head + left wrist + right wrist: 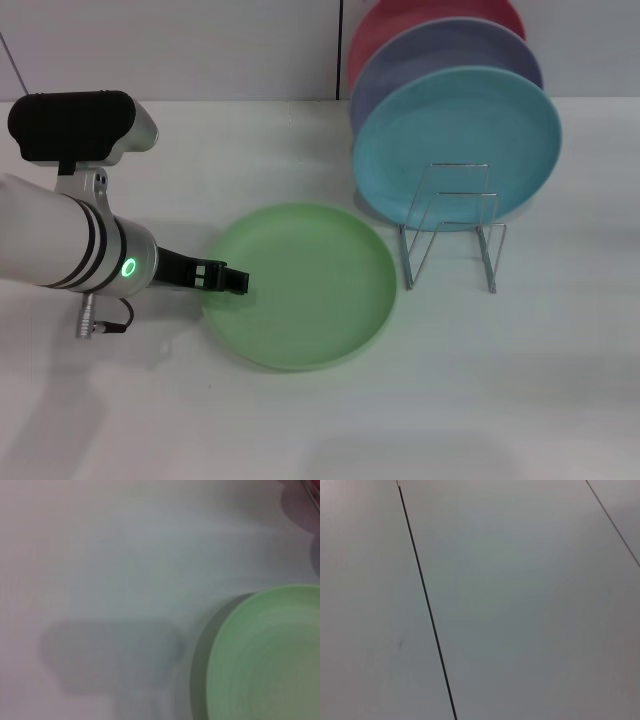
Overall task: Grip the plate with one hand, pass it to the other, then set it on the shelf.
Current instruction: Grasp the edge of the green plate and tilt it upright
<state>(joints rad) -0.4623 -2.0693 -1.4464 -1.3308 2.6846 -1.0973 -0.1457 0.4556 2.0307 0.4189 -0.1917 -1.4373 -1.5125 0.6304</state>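
The light green plate (305,285) lies flat on the white table, left of the silver wire rack (452,235). My left gripper (228,279), black on a white-and-silver arm with a green light, reaches in from the left, and its tip is at the plate's left rim. The left wrist view shows part of the plate (270,655) and the arm's shadow on the table. My right gripper is out of view, and its wrist view shows only pale panels with a dark seam (425,605).
A turquoise-blue plate (457,145) stands upright in the rack, with a lavender plate (440,55) and a red plate (400,20) behind it. The rack's front loops (450,195) hold nothing. A wall runs behind the table.
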